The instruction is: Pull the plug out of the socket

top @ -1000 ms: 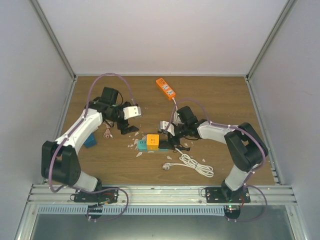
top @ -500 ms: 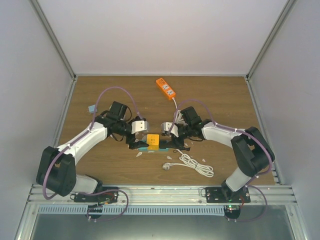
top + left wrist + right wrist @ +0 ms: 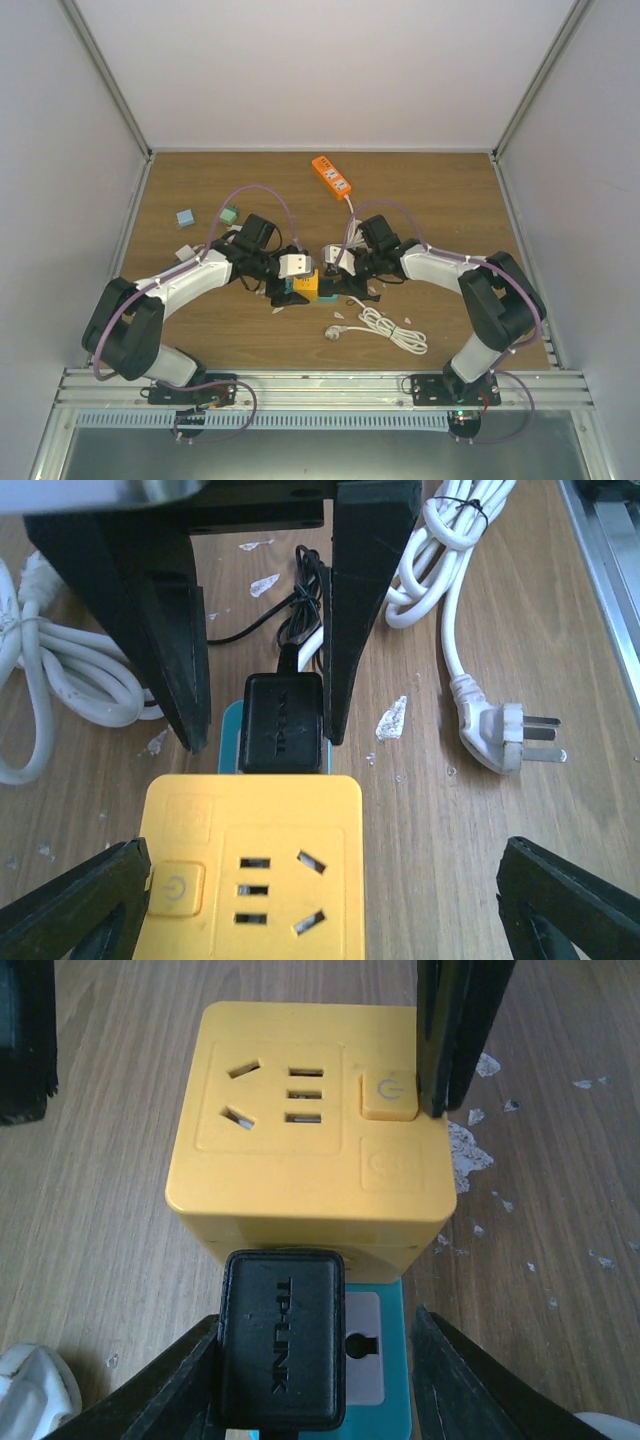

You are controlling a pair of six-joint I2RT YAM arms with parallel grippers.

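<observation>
A yellow socket cube [image 3: 306, 283] sits on a teal base [image 3: 375, 1360] mid-table. A black TP-LINK plug [image 3: 283, 1340] is plugged into the cube's side that faces the right arm; it also shows in the left wrist view [image 3: 283, 723]. My left gripper [image 3: 293, 268] is open, its fingers [image 3: 75, 900] wide on either side of the cube [image 3: 250, 870]. My right gripper [image 3: 335, 262] is open around the plug, its left finger [image 3: 150, 1400] close against it and a gap on the other side. The plug's black cable [image 3: 300, 600] runs away under the right gripper.
An orange power strip [image 3: 331, 175] lies at the back. A coiled white cord [image 3: 385, 328] with its plug [image 3: 500, 730] lies in front of the right arm. Small blue [image 3: 185, 217] and green [image 3: 229, 214] blocks sit at the left. White flakes [image 3: 390, 718] litter the wood.
My left arm has swung right and down, bringing its open gripper over the yellow cube. The right gripper has stayed at the plug.
</observation>
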